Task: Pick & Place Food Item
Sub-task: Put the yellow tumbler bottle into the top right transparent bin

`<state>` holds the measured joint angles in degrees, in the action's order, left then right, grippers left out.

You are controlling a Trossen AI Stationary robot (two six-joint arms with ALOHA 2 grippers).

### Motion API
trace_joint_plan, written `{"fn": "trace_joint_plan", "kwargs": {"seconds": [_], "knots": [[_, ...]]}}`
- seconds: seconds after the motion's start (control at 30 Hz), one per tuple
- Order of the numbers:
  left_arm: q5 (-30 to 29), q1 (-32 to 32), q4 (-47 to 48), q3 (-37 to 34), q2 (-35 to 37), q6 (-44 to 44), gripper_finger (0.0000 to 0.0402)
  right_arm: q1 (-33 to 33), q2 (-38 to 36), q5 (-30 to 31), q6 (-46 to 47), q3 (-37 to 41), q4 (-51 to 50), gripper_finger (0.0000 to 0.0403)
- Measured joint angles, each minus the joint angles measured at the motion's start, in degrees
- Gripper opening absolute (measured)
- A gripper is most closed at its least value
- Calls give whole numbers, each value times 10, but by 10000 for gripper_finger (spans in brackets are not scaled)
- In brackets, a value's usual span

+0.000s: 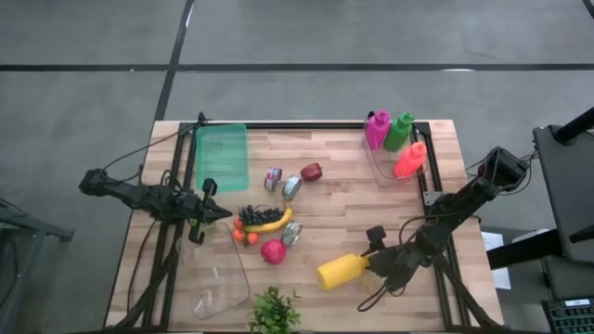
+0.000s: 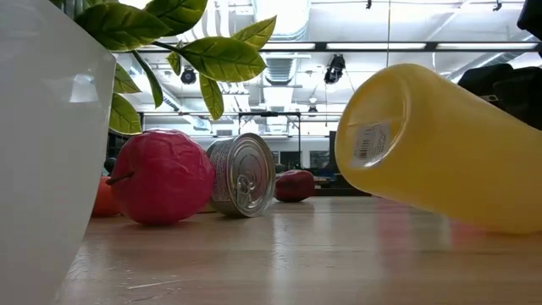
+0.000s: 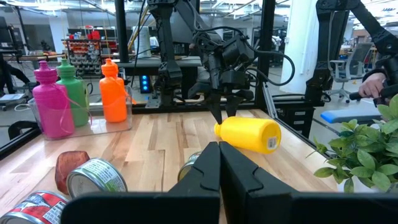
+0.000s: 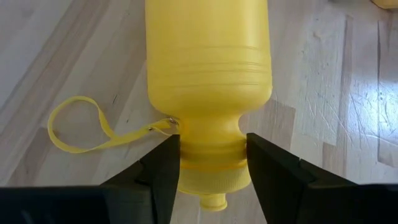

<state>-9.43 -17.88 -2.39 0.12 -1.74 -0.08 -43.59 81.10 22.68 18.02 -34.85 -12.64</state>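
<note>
While the left gripper (image 1: 220, 214) waits at about nine o'clock on the table (image 1: 445, 139), jaws pressed together on nothing, a clear tub stands between it and the near-left edge, at seven o'clock. One green tray (image 1: 222, 156) sits at eleven o'clock near the far edge. Around the middle lies the food: one bunch of dark grapes (image 1: 257, 214) touching one banana (image 1: 269, 224), three small orange fruits (image 1: 245, 237) just beside them, one pink apple (image 1: 273, 251) toward six o'clock, and one dark red fruit (image 1: 312, 172) toward twelve. Three cans are there: one with a red label (image 1: 273, 178), one (image 1: 291, 187) just beside it, and one (image 1: 292, 233) next to the pink apple. One leafy plant (image 1: 274, 311) overhangs the near edge at six o'clock.

Right of centre, one yellow bottle (image 1: 340, 270) lies on its side at about five o'clock, its loop strap (image 4: 81, 127) loose on the wood. The right gripper (image 1: 379, 263) has its fingers (image 4: 163, 167) closed around the bottle's neck, pinching it just behind the cap. Open wood spreads between this bottle and the far-right corner. At one o'clock a clear bin (image 1: 382, 165) holds three upright bottles: one pink (image 1: 377, 128), one green (image 1: 399, 131), one orange (image 1: 410, 160), close to the far edge.
</note>
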Motion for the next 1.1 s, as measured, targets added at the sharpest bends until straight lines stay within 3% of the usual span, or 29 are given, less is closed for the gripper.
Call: {"fn": "trace_joint_plan", "kwargs": {"seconds": [1.1], "knots": [[0,0,0,0,0,0,0,1,0,1,15,1,11,174]]}}
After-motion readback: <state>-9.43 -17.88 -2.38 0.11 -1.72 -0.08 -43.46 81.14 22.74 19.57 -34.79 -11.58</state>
